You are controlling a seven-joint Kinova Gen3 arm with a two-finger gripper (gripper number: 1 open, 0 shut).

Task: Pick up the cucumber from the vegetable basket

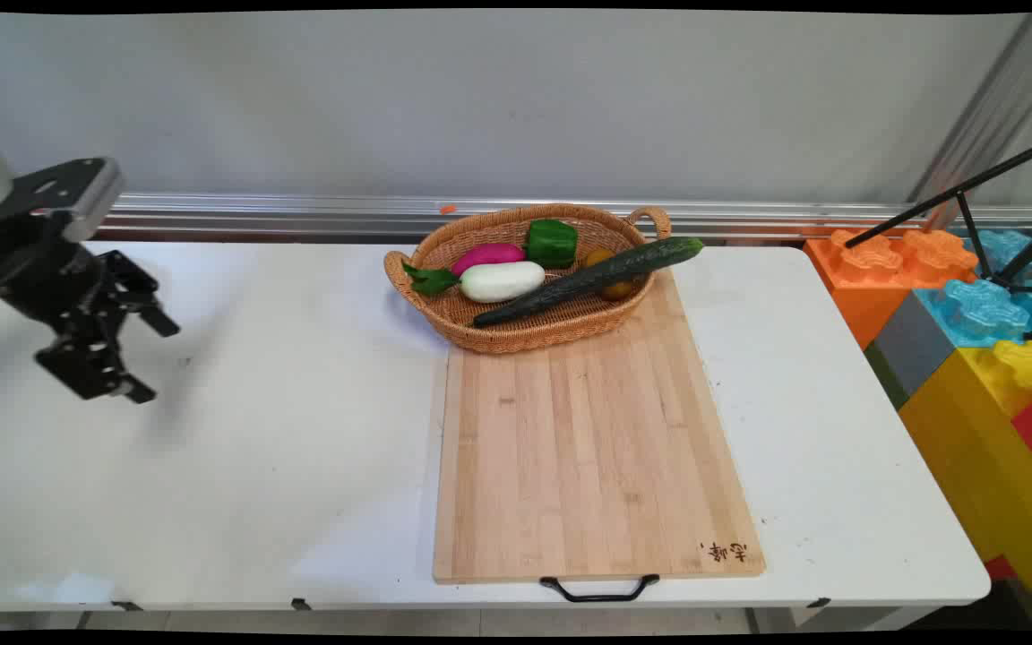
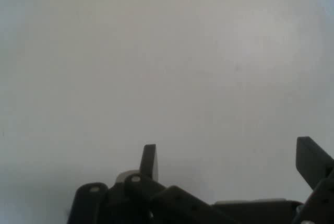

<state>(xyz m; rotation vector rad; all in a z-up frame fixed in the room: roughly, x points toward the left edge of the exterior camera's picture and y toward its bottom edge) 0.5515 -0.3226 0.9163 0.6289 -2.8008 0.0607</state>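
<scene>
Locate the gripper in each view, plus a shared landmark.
Main view: gripper at the left edge, open, above bare table, far from the basket.
Hand view: gripper at the bottom edge, nothing between its fingers.
Shared landmark: the white table.

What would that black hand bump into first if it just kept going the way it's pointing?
Most likely the bare white table. The hand hangs open over the table's left part, and its own camera shows only plain white surface ahead. The basket lies well off to the side.
</scene>
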